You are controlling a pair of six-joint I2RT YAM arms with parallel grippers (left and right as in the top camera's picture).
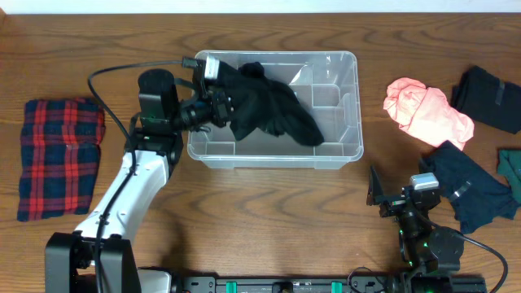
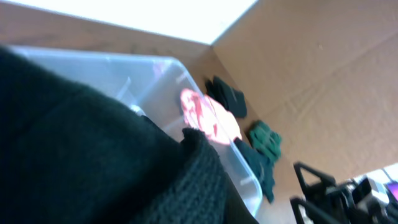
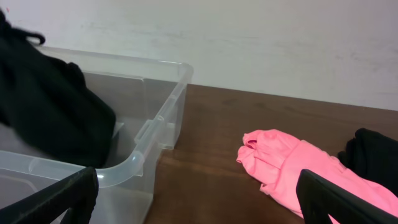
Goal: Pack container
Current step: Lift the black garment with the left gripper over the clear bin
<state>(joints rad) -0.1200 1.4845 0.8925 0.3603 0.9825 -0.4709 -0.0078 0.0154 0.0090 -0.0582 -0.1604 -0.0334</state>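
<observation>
The clear container point(image 1: 277, 160) stands at the middle back of the table. A black knit garment point(image 1: 273, 110) hangs into it from the left wall across to the middle. My left gripper point(image 1: 221, 106) is over the container's left wall, shut on the garment's upper end. The knit point(image 2: 81, 155) fills the left wrist view and hides the fingers; the container wall point(image 2: 155, 74) shows behind it. In the right wrist view the garment point(image 3: 43, 112) hangs above the container rim point(image 3: 140, 155). My right gripper point(image 3: 196, 199) is open and empty, held up at the front right point(image 1: 378, 194).
A pink cloth point(image 1: 427, 110) lies right of the container and also shows in the right wrist view point(image 3: 292, 171). A black cloth point(image 1: 488, 98), a navy cloth point(image 1: 464, 183) and a green cloth point(image 1: 511, 167) lie at the right. A red plaid cloth point(image 1: 61, 155) lies at the left.
</observation>
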